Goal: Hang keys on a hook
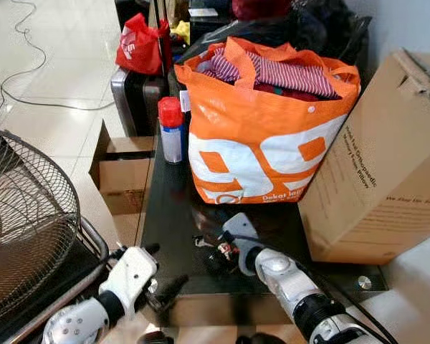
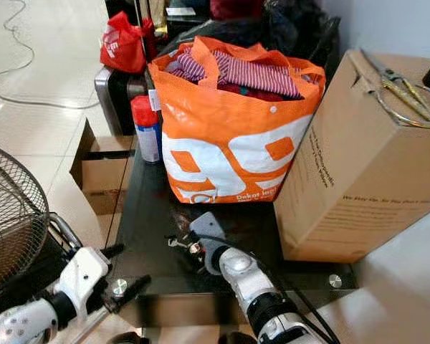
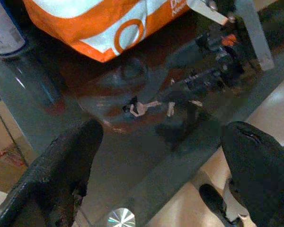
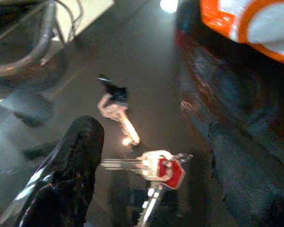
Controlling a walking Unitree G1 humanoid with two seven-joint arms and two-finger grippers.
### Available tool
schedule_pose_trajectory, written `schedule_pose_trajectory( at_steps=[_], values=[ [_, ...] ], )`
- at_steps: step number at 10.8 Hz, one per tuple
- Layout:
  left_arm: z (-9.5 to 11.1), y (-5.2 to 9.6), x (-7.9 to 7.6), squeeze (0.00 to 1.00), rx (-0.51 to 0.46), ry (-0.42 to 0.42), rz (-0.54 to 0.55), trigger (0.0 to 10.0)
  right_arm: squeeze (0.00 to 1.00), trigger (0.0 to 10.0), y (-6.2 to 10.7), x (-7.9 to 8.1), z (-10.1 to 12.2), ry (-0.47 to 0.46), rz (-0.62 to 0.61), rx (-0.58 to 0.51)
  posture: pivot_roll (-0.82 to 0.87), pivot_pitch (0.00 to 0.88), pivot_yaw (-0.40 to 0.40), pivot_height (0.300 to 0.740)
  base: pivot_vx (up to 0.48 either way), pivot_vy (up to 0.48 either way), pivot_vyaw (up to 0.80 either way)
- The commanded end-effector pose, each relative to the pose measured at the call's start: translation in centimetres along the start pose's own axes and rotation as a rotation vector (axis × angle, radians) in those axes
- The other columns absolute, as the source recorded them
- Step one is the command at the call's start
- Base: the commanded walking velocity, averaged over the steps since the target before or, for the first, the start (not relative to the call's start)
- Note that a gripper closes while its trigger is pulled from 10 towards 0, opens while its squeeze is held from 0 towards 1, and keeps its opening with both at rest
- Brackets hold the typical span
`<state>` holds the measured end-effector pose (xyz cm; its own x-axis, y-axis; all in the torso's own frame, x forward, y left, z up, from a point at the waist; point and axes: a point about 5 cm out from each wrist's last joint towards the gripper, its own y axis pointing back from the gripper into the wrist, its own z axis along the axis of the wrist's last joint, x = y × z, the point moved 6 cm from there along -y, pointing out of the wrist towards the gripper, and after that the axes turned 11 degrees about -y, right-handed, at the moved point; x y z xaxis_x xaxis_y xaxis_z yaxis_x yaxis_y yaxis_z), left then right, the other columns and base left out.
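A small bunch of keys [image 4: 158,168] with a red tag lies on the dark glass table [image 1: 170,208], just in front of an orange bag. A second key [image 4: 117,116] with a black head lies beside it. My right gripper [image 1: 221,247] hovers low over the keys, open, with one finger [image 4: 75,161] on each side of the bunch and nothing held. My left gripper [image 1: 165,271] stands open at the table's front left corner, pointing toward the keys [image 3: 146,108].
The orange bag [image 1: 258,129] full of clothes stands mid-table, a spray can [image 1: 171,129] to its left. A large cardboard box [image 1: 380,165] crowds the right side. A wire fan [image 1: 21,215] is at my left, and a small open box [image 1: 122,175] sits on the floor.
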<state>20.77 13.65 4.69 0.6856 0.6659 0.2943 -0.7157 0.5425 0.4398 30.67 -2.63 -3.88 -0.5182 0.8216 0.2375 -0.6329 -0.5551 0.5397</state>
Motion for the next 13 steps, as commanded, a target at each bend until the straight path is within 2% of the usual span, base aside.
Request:
schedule_pose_trajectory(
  at_steps=[1, 5, 6, 7, 8, 13],
  values=[
    [0.3, 0.0, -0.2, 0.32, -0.007, -0.004, -0.008, 10.0, 0.00, 10.0, 0.0, -0.7, 0.1, -0.035, -0.046, -0.009, 0.11, 0.127, -0.056, 0.740, 0.000, 0.000, 0.00],
    [-0.5, -0.1, -0.2, 0.32, 0.015, 0.009, 0.003, 10.0, 0.00, 10.0, -0.1, -1.4, -1.2, -0.006, -0.121, 0.054, 0.12, 0.127, -0.069, 0.740, 0.000, 0.000, 0.00],
    [-1.1, 0.0, -0.4, 0.32, 0.023, 0.015, 0.002, 10.0, 0.00, 4.6, -0.1, -1.5, -1.4, -0.035, -0.127, 0.060, 0.11, 0.120, -0.068, 0.740, 0.000, 0.000, 0.00],
    [-1.6, 0.1, -0.4, 0.32, 0.028, 0.016, 0.000, 10.0, 0.00, 1.3, -0.1, -1.7, -1.6, -0.068, -0.133, 0.060, 0.11, 0.119, -0.065, 0.740, 0.000, 0.000, 0.00],
    [-1.8, 0.1, -0.4, 0.32, 0.028, 0.015, -0.001, 10.0, 0.00, 0.0, 0.0, -1.8, -1.6, -0.086, -0.139, 0.059, 0.11, 0.120, -0.062, 0.740, 0.000, 0.000, 0.00],
    [-2.7, -0.4, -0.5, 0.32, 0.030, 0.011, -0.008, 10.0, 0.00, 0.0, 0.1, -2.2, -2.0, -0.132, -0.164, 0.070, 0.11, 0.125, -0.056, 0.740, 0.000, 0.000, 0.00]
  ],
)
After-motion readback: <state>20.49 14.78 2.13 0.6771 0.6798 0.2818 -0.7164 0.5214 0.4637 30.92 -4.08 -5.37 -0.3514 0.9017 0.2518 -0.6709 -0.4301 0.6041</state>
